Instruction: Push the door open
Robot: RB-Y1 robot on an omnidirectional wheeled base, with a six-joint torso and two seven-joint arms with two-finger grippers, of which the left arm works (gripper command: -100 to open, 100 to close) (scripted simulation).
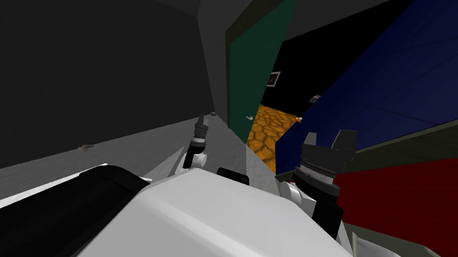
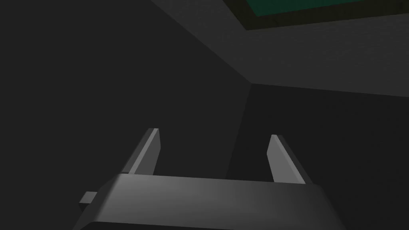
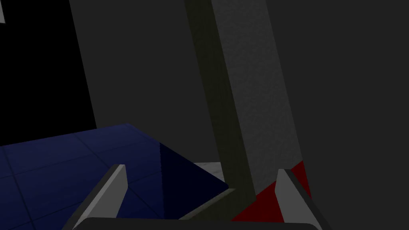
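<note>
The blue door (image 1: 406, 72) fills the right side of the head view, a panelled leaf standing ajar. Its long axis is upright, and its slant there is the camera's own. The free edge points toward the gap in the middle, where a small handle (image 1: 299, 119) sits near that edge. Through the gap lie an orange cobbled floor (image 1: 266, 132) and a black area (image 1: 320, 60), with a small framed picture (image 1: 274, 79) hanging against it. On the far side of the gap stands a green door (image 1: 251, 59) in a dark olive frame, with its own handle low down.

The right gripper (image 1: 327, 136) is up just beside the blue door's face, near its lower free corner. Its fingers are released and hold nothing. In the right wrist view they (image 3: 200, 168) straddle the door's blue panels (image 3: 60, 167) and its dark edge. Whether either blade touches the door cannot be told. Beyond stand the olive door frame (image 3: 215, 100) and a patch of red wall (image 3: 259, 205).

The left gripper (image 1: 202, 118) is raised over the grey floor (image 1: 144, 148), near the green door's foot. Its fingers (image 2: 214, 132) are likewise spread and empty, facing a dark grey wall corner.
</note>
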